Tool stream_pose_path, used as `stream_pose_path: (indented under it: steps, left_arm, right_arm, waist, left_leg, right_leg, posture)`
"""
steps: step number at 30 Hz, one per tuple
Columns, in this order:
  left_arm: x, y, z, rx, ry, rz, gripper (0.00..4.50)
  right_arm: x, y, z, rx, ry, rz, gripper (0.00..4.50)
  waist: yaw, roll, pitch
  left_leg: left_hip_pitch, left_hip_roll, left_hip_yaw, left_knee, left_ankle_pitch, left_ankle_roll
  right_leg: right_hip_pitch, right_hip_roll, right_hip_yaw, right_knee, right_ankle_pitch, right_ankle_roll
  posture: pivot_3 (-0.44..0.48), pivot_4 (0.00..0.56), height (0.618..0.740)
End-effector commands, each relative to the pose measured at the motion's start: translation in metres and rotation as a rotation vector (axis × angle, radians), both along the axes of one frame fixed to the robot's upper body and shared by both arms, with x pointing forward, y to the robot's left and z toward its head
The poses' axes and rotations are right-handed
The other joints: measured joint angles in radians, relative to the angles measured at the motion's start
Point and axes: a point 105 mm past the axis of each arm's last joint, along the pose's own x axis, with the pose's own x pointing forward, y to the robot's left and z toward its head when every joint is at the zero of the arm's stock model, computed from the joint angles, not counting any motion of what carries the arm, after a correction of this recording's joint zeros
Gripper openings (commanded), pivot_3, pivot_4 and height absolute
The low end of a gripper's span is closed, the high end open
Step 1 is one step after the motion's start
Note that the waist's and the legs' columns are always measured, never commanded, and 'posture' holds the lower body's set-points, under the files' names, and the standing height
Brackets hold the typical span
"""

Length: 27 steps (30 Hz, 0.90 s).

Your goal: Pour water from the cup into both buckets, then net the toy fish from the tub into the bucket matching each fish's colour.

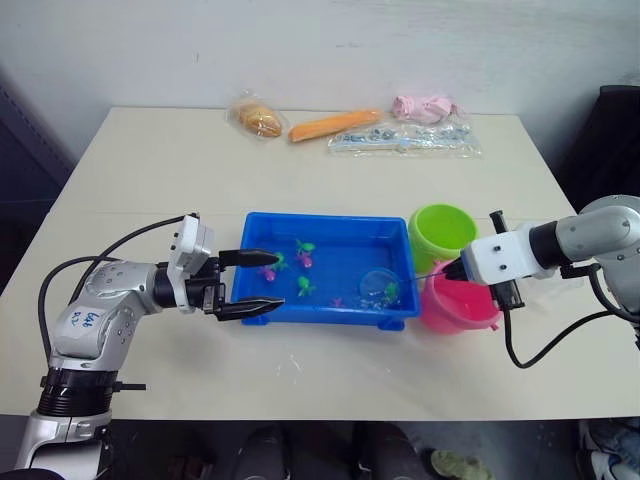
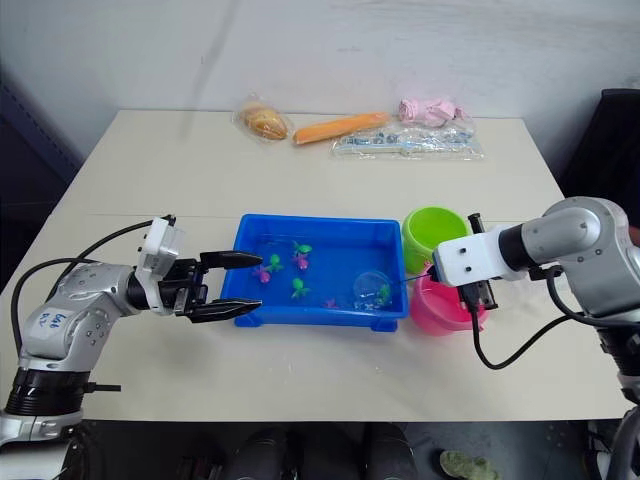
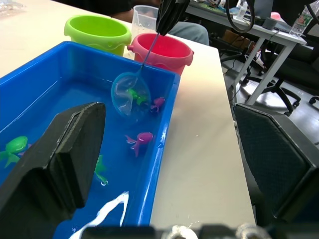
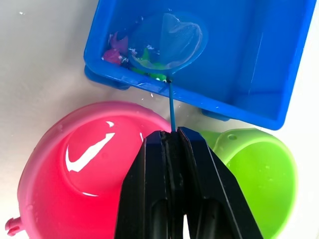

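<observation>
Right now we see the right gripper (image 4: 172, 137) clamped on the thin handle of the net (image 4: 169, 42), hoop dipped in the tub (image 1: 395, 240) at the end nearest the buckets, with a green fish (image 3: 133, 94) sitting in or under the mesh; we cannot tell if it is truly scooped. The left gripper (image 1: 255, 283) is spread open and holds nothing, its two fingers hovering over the tub's end on the robot's left. Main risk, as we judge it: the handle is thin and pinched only at its tip, so the hoop can swivel or sag on the lift and tip the fish back out. Second risk: a magenta fish (image 3: 157, 103) lies just beside the hoop and could ride up with the green one, ending in the wrong bucket. Third: the pink bucket (image 1: 455, 305) sits right under the right gripper, touching the green bucket (image 1: 440, 232), which stands behind it; the green fish must pass over or around pink to reach green, so an early drop lands it in pink. A low swing could also knock the pink rim and slosh water, as both buckets look wet inside. More fish (image 1: 303, 254) remain scattered in the tub, green and pink. The clear cup (image 3: 144, 17) stands to the right of the buckets, out of the way. At the table's (image 1: 150, 180) far edge lie a wrapped bun (image 1: 258, 120), an orange carrot-like thing (image 1: 335, 124), a clear plastic bag (image 1: 405, 140) and a pink bundle (image 1: 425, 106), well apart and blocking nothing.
</observation>
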Motion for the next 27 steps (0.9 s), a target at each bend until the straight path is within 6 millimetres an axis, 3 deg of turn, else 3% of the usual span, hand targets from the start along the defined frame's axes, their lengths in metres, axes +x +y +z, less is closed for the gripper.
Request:
stream_pose_path:
  steps: [1,10,17,27]
  left_arm:
    - [-0.001,-0.004,0.008,-0.011,-0.043,-0.017,4.41]
    - [-0.001,-0.006,0.010,-0.019,-0.051,-0.015,4.41]
    - [-0.002,-0.006,0.009,-0.019,-0.046,-0.015,4.41]
    - [-0.002,-0.004,0.010,-0.015,-0.046,-0.012,4.41]
  right_arm:
    - [0.006,-0.001,0.010,-0.063,-0.073,0.008,0.00]
    - [0.012,0.002,0.003,-0.132,-0.075,0.041,0.00]
    - [-0.002,0.000,-0.001,-0.210,0.030,0.075,0.00]
    - [-0.003,-0.001,0.011,-0.187,0.089,0.038,0.00]
  waist:
    - [0.000,0.000,0.000]
    - [0.001,0.000,0.000]
    - [0.003,0.000,0.000]
    - [0.003,0.000,0.000]
  left_leg:
    - [0.000,0.000,0.000,0.000,0.000,0.000]
    - [0.000,0.000,0.000,0.000,0.000,0.000]
    - [0.000,0.000,0.000,0.000,0.000,0.000]
    - [0.000,0.000,0.000,0.001,0.000,0.000]
  right_leg:
    - [0.000,0.000,0.000,0.000,0.000,0.000]
    - [0.000,0.000,0.000,0.000,0.000,0.000]
    - [0.001,0.000,0.000,0.000,0.000,0.000]
    - [0.001,-0.001,0.000,0.000,0.000,0.001]
  posture:
    - [0.000,0.150,0.740]
    - [0.000,0.150,0.740]
    - [0.000,0.150,0.740]
    - [0.000,0.150,0.740]
